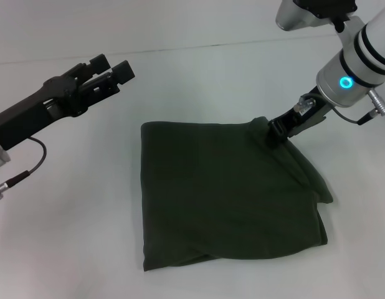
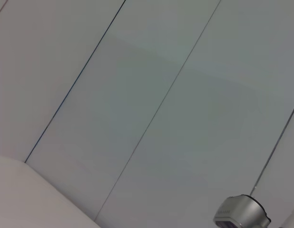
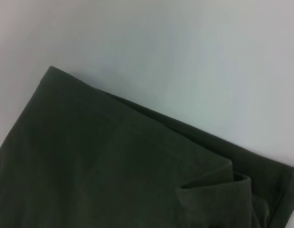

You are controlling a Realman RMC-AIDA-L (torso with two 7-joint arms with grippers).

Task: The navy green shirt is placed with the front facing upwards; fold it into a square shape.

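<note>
The navy green shirt (image 1: 223, 199) lies folded into a rough rectangle in the middle of the white table (image 1: 68, 218), plain green side up. Its right side is looser, with layers sticking out at the right edge. My right gripper (image 1: 276, 132) is closing on the shirt's far right corner, where the cloth is pulled up slightly. The right wrist view shows the shirt (image 3: 113, 166) with a folded layer edge near that corner. My left gripper (image 1: 111, 67) hangs open above the table, to the far left of the shirt and apart from it.
Bare white table surrounds the shirt on all sides. The left wrist view shows only grey wall panels and a silver arm part (image 2: 242, 214).
</note>
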